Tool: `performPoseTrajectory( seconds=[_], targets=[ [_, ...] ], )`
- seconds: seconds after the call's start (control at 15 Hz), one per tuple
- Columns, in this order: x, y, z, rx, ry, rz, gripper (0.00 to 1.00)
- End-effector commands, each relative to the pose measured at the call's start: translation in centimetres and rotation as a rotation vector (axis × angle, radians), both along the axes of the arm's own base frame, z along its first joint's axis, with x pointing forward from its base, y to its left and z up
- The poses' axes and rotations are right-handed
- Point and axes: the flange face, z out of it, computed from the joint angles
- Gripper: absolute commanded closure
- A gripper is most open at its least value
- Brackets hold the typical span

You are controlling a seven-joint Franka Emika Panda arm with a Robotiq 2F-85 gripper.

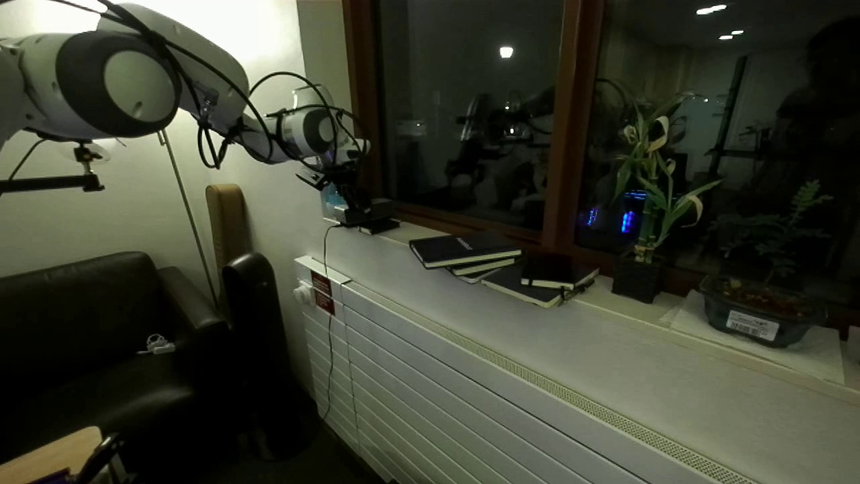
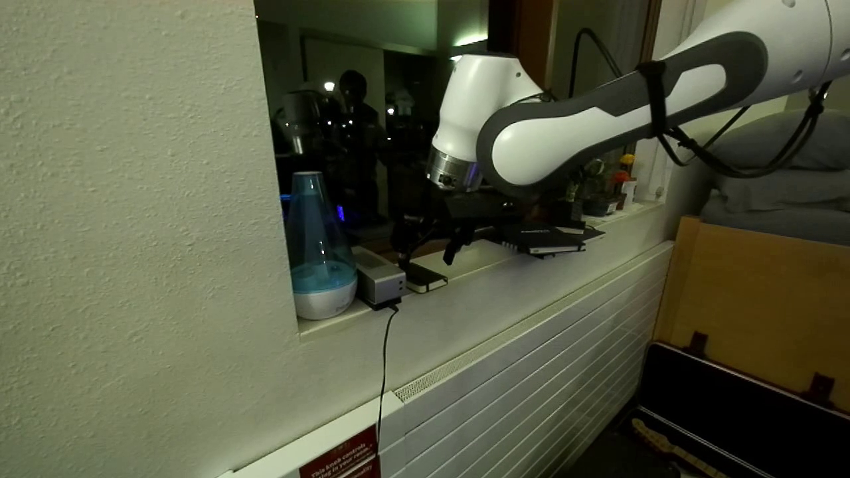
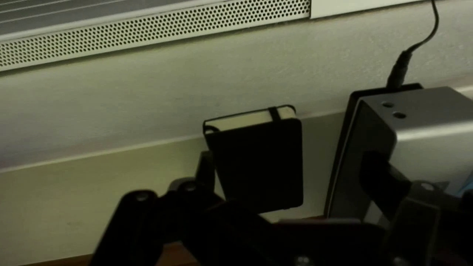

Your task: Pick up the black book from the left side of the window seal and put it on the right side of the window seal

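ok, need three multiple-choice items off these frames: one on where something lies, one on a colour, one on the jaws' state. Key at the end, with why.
1. How does the black book lie relative to the silver box?
A. On top of it
B. Beside it
C. Underneath it

2. What colour is the lettered sign?
A. Green
B. Yellow
C. Red

3. What state are the jaws in?
A. Open
B. Shut on the black book
C. Shut on nothing

Key
1: B, since the wrist view shows a strip of the window seal between book and box.
2: C, since its face is dark red in both exterior views.
3: A, since in the wrist view the fingers stand well apart.
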Motion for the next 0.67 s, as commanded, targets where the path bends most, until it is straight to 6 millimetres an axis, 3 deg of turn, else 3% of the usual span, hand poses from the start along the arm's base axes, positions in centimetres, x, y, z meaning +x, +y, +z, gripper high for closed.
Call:
performPoseTrajectory(
  seconds=[0.0,0.6],
  targets=[
    [-0.4,-0.4,-0.6,0.005,0.031,0.057,0.00],
    [0.5,-1.6,-3.1,-0.095,0.060,0.064,0.00]
  ],
)
